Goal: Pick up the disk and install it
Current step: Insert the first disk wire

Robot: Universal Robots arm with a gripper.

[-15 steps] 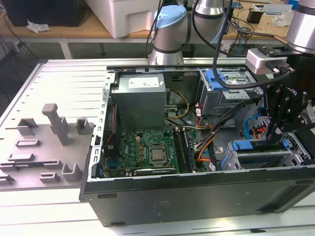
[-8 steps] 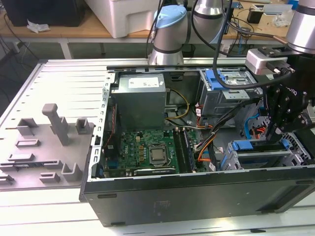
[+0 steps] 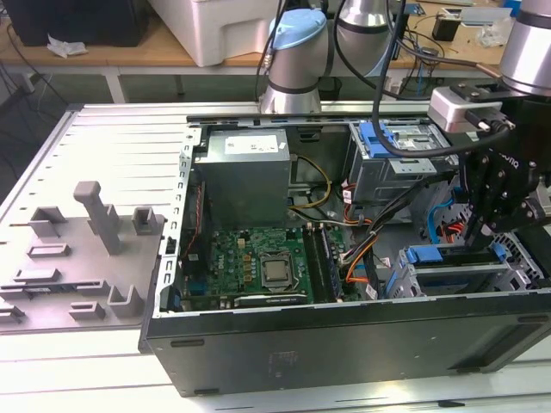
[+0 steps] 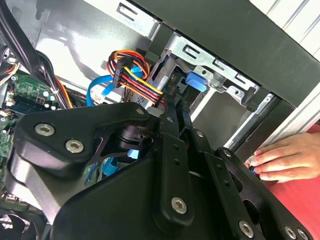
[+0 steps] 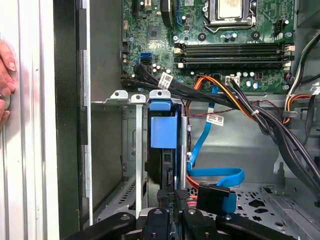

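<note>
The black robot gripper (image 3: 498, 200) hangs inside the open black computer case (image 3: 344, 340), its jaws pressed together above the drive cage. The rectangular silver disk with its blue plastic frame (image 5: 163, 134) sits edge-on in that cage. Risk: the loose blue data cable (image 5: 216, 176) and black wire bundles (image 5: 280, 135) could snag. A person's hand (image 4: 287, 159) rests beside the case. No writing is readable.

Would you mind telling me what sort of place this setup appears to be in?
Probably a robotics lab or test workshop: an open computer case lies on a workbench, a grey fixture plate sits beside it, and the gripper works inside by the disk.
</note>
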